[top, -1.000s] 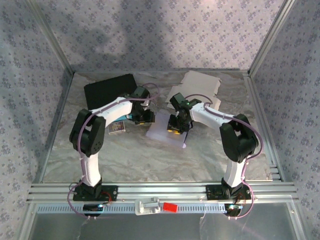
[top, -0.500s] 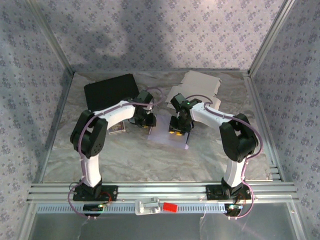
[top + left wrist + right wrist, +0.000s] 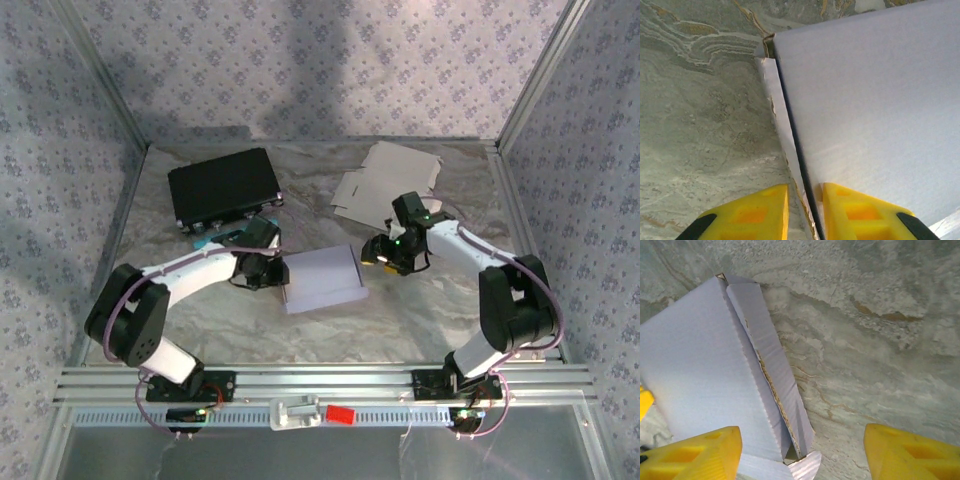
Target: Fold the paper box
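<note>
Paper box (image 3: 322, 278): pale, part-folded, mid-table. Left gripper (image 3: 805, 192): at the box's left edge, fingers part open around its side wall. Right gripper (image 3: 801, 432): just right of box, spread wide, empty. Black case (image 3: 222, 187): beyond box, leftward.

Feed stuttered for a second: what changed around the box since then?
The right gripper let go of the paper box, opened and drew back to its right. The left gripper swung round to the box's left side and narrowed around its wall. The black case and flat cardboard stayed put.
</note>
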